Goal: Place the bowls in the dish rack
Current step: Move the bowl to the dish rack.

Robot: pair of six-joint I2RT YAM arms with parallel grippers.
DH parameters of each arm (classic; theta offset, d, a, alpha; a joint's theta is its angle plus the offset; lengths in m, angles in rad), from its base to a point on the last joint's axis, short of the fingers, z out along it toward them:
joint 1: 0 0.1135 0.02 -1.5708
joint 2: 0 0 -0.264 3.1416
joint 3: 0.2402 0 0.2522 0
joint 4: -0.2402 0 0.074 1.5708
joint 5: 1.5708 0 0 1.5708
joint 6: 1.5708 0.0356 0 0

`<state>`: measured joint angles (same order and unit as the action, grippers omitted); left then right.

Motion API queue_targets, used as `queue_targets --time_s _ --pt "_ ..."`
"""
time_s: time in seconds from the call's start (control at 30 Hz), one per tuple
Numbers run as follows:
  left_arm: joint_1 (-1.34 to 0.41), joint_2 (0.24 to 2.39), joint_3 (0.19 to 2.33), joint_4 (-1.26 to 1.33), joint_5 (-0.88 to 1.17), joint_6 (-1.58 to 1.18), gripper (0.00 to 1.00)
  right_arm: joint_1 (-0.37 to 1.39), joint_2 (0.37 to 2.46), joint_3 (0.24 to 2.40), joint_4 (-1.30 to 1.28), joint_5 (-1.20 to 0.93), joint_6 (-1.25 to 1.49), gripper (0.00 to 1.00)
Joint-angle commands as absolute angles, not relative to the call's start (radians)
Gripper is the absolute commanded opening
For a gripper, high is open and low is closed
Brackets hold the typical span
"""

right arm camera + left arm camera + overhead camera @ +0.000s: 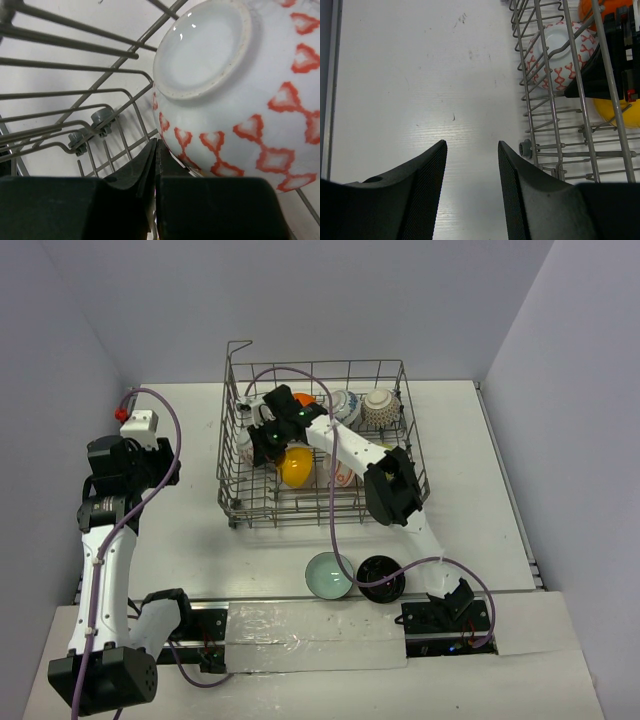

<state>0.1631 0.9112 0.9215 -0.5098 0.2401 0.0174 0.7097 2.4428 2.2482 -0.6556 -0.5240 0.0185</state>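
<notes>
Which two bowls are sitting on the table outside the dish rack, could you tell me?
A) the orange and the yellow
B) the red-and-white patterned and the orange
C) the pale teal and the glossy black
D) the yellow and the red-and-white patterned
C: the pale teal bowl and the glossy black bowl sit side by side on the table, in front of the dish rack.

Bowls [296, 468] in dish rack [300, 512], two outside
</notes>
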Motion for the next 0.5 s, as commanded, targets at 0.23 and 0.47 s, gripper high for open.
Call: queue_targets --time_s 0.23,0.47 --pt "0.164 0.882 0.922 -0.469 0.264 0.015 0.52 0.681 2.442 2.325 -0.594 -0.462 0.057 0.05" --pt "0.166 0.882 0.922 -0.469 0.261 0.015 0.53 0.663 2.453 2.344 -0.592 -0.433 0.066 0.05"
